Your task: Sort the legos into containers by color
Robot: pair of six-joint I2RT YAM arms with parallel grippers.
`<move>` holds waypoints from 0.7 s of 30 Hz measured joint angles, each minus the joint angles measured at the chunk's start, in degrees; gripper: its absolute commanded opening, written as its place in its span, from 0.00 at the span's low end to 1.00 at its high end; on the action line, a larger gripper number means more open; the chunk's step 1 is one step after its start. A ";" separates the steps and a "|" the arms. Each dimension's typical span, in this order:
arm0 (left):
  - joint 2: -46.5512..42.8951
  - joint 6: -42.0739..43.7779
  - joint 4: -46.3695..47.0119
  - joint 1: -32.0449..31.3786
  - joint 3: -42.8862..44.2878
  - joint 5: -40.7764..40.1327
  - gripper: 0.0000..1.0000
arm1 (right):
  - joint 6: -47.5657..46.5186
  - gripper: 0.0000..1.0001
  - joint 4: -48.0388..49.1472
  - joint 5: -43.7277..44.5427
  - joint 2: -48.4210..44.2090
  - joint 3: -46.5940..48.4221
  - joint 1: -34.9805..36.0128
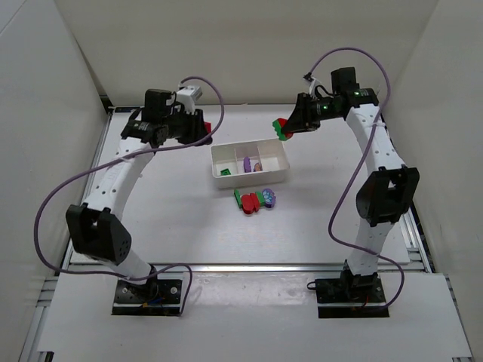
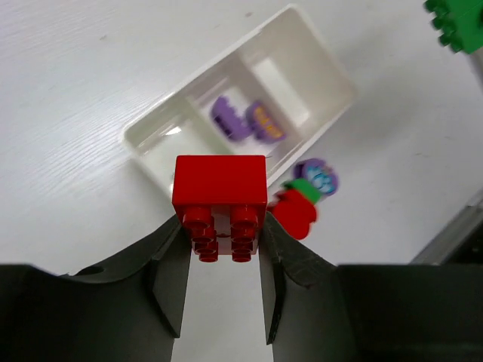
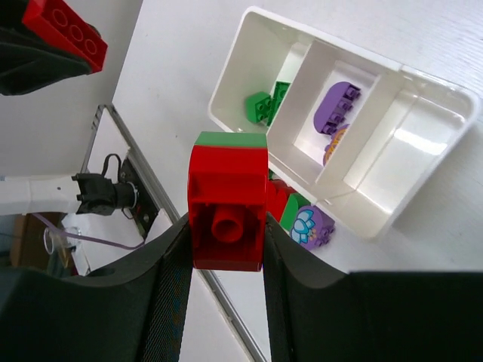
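Observation:
My left gripper (image 2: 223, 234) is shut on a red brick (image 2: 219, 200), held in the air left of the white three-compartment tray (image 1: 281, 155); brick and gripper also show in the top view (image 1: 206, 127). My right gripper (image 3: 226, 241) is shut on a red and green stack (image 3: 227, 200), held above the table behind the tray, seen in the top view (image 1: 282, 129). The tray holds green bricks (image 3: 266, 104) in one end compartment and purple bricks (image 3: 338, 105) in the middle one. The other end compartment looks empty. A pile of red, green and purple bricks (image 1: 254, 200) lies in front of the tray.
The table's metal rail (image 1: 413, 234) runs along the right edge. White walls enclose the table on three sides. Cables loop from both arms.

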 measured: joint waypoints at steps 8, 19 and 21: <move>16.76 -6.78 12.11 -7.74 6.99 9.70 0.10 | 0.44 0.00 0.04 2.73 -8.72 -5.68 -7.54; 35.04 -9.14 16.72 -15.91 22.99 13.22 0.12 | 0.37 0.00 -0.63 5.03 -20.35 -16.87 -17.79; 37.86 -9.22 16.31 -16.61 26.60 13.40 0.13 | 0.33 0.00 -0.85 5.07 -21.90 -17.90 -18.36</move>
